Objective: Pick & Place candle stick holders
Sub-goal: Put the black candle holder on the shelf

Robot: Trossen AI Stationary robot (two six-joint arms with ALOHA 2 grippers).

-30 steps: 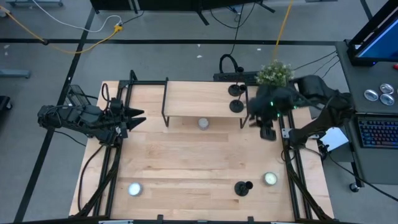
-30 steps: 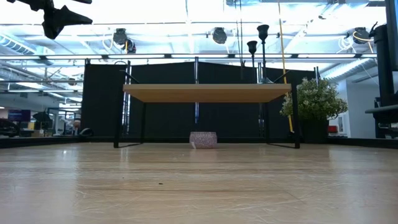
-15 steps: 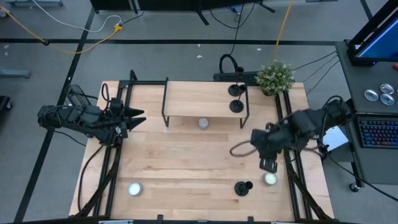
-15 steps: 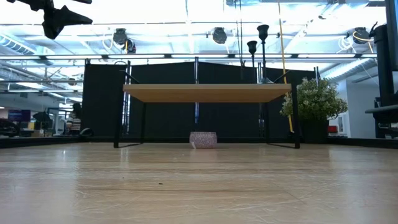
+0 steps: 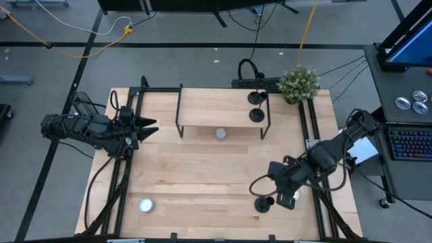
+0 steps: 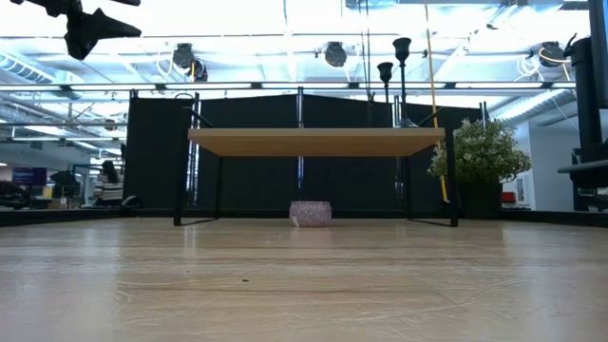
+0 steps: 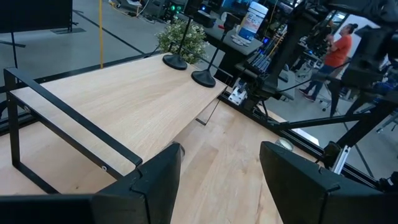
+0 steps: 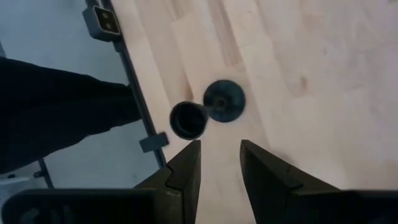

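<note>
Two black candle stick holders (image 5: 256,98) (image 5: 257,115) stand on their round bases at the right end of a low wooden shelf (image 5: 219,106); they also show in the left wrist view (image 7: 176,59) (image 7: 203,76). A third holder (image 5: 262,204) stands on its base on the table near the front right. My right gripper (image 5: 278,197) hovers just above it, open, fingers apart to the right of the holder (image 8: 214,107) without touching it. My left gripper (image 5: 145,127) waits open at the table's left edge.
White tealights lie under the shelf's front edge (image 5: 220,133), at the near left (image 5: 146,204), and partly hidden beside my right gripper (image 5: 295,196). A potted plant (image 5: 298,82) stands at the far right corner. Black rails (image 5: 317,182) run along both table sides.
My right gripper has travelled from beside the shelf's right end toward the table's near edge and now hangs over the holder at the near right. The holders and tealights have not moved.
</note>
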